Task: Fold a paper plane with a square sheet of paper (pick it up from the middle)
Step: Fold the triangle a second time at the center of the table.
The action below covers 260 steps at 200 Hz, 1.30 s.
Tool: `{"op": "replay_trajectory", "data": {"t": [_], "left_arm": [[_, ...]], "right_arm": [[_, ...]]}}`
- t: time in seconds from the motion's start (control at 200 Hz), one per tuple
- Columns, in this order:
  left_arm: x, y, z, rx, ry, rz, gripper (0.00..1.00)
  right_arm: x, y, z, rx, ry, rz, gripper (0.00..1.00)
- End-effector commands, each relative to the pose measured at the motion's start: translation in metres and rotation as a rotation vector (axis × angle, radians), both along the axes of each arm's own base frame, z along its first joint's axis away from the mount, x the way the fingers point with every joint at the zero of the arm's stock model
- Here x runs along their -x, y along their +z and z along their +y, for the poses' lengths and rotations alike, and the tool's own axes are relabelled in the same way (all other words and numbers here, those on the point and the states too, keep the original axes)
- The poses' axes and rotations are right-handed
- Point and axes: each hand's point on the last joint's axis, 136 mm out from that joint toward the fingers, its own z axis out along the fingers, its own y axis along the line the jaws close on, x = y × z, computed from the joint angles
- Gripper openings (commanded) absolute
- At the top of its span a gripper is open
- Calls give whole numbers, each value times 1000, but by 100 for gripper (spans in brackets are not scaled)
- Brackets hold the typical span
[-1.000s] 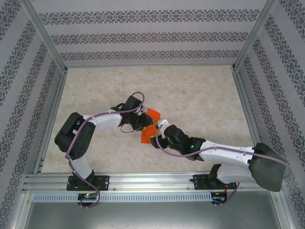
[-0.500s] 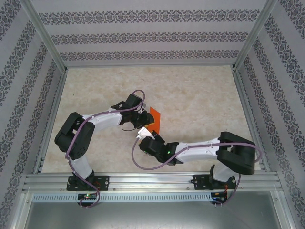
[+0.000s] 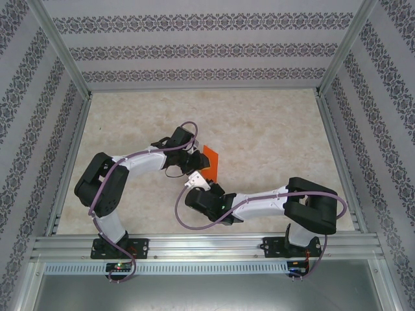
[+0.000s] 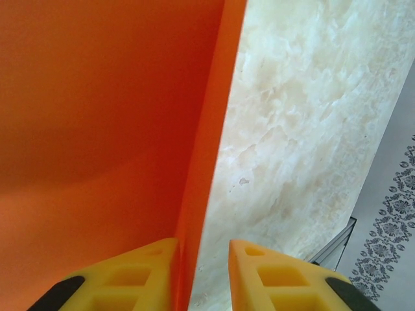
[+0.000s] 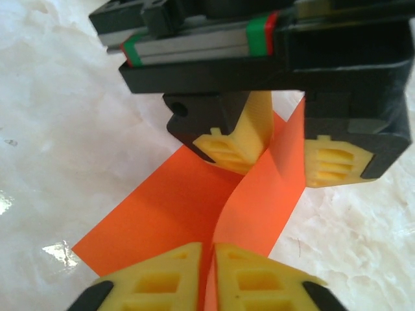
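Patterned wallpaper walls [image 3: 207,48] and a metal frame close off a pale, marble-look table [image 3: 279,129]; from above, both arms reach to about its middle, a little toward the near edge; between them a thin bright-orange sheet of paper [image 3: 212,162] stands up as a narrow flap; the left gripper [image 3: 198,162] meets it from the left-edge side, the right gripper [image 3: 202,183] from the near edge, the two heads almost touching.

Left wrist view: the sheet [image 4: 97,129] rises as an orange wall, its fold line running down between the left gripper's [image 4: 202,251] yellow fingers; one finger [image 4: 130,278] lies against the paper, while bare table [image 4: 298,129] shows beside the other [image 4: 279,278]; whether that pincer truly pinches I cannot tell.

Right wrist view: the right gripper [image 5: 209,256] is clenched on the raised fold, a sliver of orange squeezed between its fingers [image 5: 162,278]; opposite, the left gripper [image 5: 285,155] straddles the same ridge; a flap spreads low over the table [image 5: 65,97].

The main risk, as I judge it, is tension; should the arms draw apart or twist unevenly, such thin paper could tear, or slip from the looser side; a skewed pinch would set the crease off-centre; the heads are also close enough to collide.
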Motion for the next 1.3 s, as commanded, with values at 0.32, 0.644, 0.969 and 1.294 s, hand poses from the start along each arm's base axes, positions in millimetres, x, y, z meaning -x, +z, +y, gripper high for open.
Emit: {"op": "replay_trajectory", "data": {"t": [0.32, 0.644, 0.969, 1.294], "left_arm": [[-6, 17, 49, -218, 54, -133, 45], [16, 12, 75, -252, 82, -171, 40], [41, 0, 37, -144, -110, -152, 30], [45, -24, 22, -171, -177, -94, 27]], "right_arm": [[-1, 4, 9, -374, 50, 296, 0], [-11, 0, 4, -619, 85, 558, 0], [-25, -2, -8, -751, 69, 727, 0], [-32, -18, -16, -764, 27, 844, 0]]}}
